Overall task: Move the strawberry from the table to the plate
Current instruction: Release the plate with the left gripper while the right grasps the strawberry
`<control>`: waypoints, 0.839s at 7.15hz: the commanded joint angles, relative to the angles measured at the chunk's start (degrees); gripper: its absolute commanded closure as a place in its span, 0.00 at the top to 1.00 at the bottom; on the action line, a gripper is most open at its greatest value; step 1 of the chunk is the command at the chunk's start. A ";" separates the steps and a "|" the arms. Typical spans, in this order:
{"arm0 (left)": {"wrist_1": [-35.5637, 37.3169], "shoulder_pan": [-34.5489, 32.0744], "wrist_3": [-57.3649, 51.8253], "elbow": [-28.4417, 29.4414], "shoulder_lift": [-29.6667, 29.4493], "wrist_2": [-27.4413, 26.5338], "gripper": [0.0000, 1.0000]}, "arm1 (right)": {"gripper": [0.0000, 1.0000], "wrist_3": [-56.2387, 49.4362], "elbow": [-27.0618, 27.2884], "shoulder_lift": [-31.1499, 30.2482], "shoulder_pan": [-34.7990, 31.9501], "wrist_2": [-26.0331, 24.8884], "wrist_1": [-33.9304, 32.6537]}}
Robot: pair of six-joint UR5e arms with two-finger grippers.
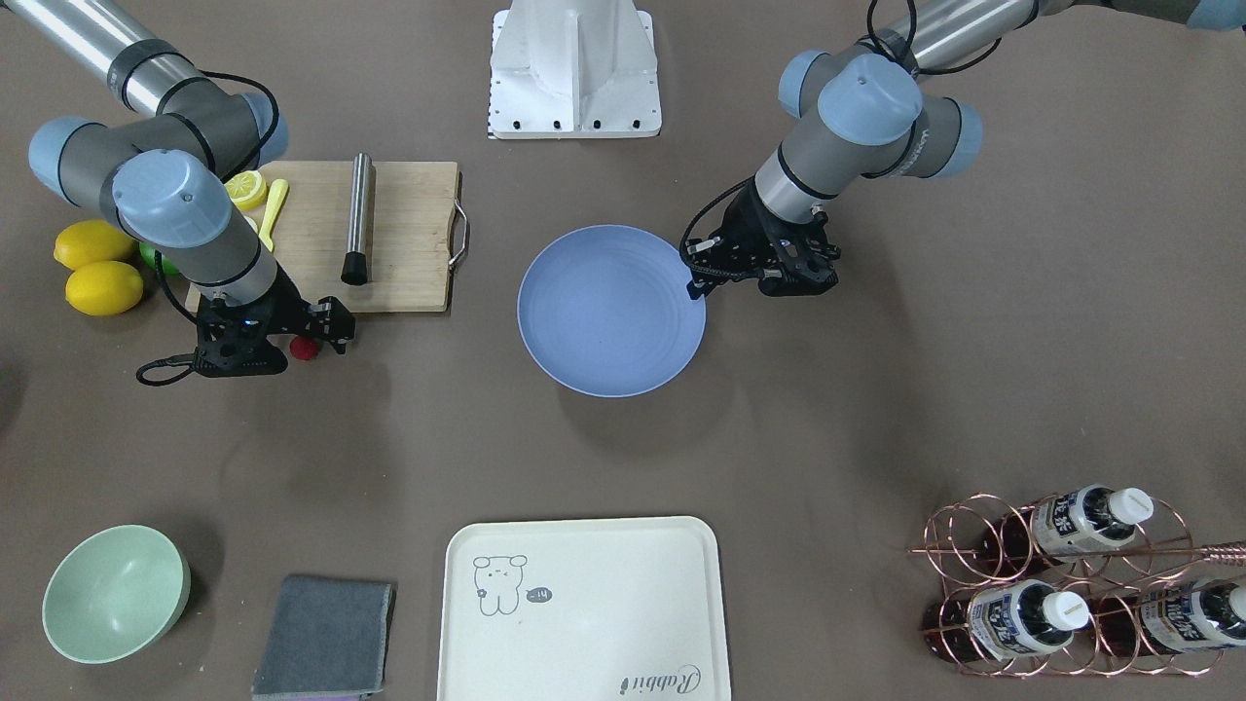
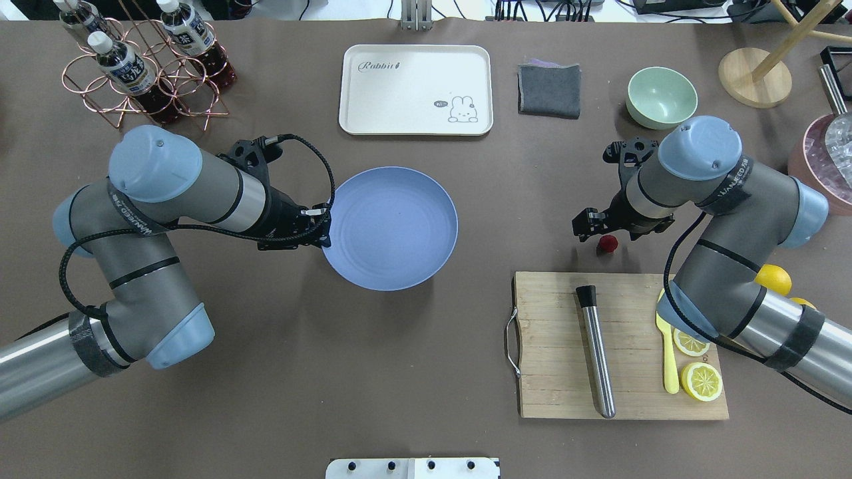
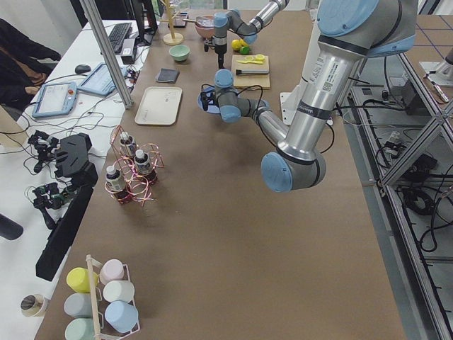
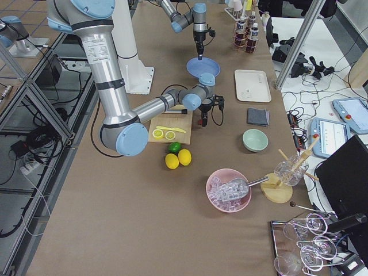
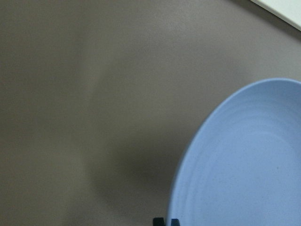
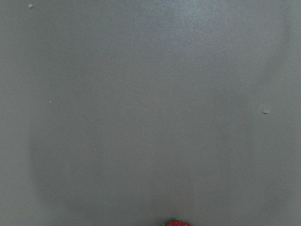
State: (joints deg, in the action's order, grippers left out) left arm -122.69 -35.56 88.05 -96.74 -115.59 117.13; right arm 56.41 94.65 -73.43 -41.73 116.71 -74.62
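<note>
Strawberry [image 2: 607, 244] lies on the table [image 2: 399, 346], just beyond the far edge of the wooden cutting board [image 2: 552, 346] and well apart from the blue-grey plate [image 2: 393, 226], which is empty. By my reading the task has hardly begun: the berry is not yet picked or carried, so the grasp, the lift, the move across and the release are all left to do.

The right gripper [image 2: 614, 229] hangs directly over the berry with its jaws apparently spread and nothing between them. Its wrist camera shows only the top of the red fruit at the bottom edge and no fingertips. The left gripper [image 2: 326, 236] is at the near rim of the plate, its tips closed on the rim and holding the plate.

The table is a wide, matte grey-brown sheet. On the board lie a steel muddler [image 2: 596, 352], a yellow spoon [image 2: 669, 352] and two lemon halves [image 2: 705, 380], with whole lemons [image 1: 97, 268] beside it. Farther out are a cream tray [image 2: 416, 90], a folded grey cloth [image 2: 549, 90], a pale green bowl [image 2: 662, 96] and a copper wire rack of bottles [image 2: 146, 73]. A pink bowl of ice [image 4: 229, 190] stands toward the right end. Around the table are aluminium framing, cables and white benches with screens.
</note>
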 commanded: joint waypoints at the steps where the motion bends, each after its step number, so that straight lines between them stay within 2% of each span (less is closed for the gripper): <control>1: 0.00 3.98 0.02 0.33 0.10 -4.52 0.00 | 0.98 0.10 -0.08 -0.14 0.24 0.01 0.00; 2: -0.09 4.70 0.11 0.41 0.36 -4.98 0.00 | 0.98 0.10 0.00 -0.22 0.24 0.01 0.00; 4: -0.27 8.21 0.20 0.76 0.80 -9.28 0.00 | 0.97 0.10 -0.08 -0.31 0.24 -0.08 0.00; 5: -0.27 8.48 0.20 0.85 0.71 -9.29 0.00 | 0.97 0.10 -0.17 -0.40 0.24 0.01 0.00; 6: -0.44 8.48 0.54 0.94 0.89 -9.46 0.90 | 0.96 0.10 -0.26 -0.31 0.24 -0.08 0.00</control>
State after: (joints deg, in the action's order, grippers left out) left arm -123.00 -27.43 88.32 -95.93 -114.82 108.08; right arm 56.51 94.50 -73.76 -41.49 116.67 -74.62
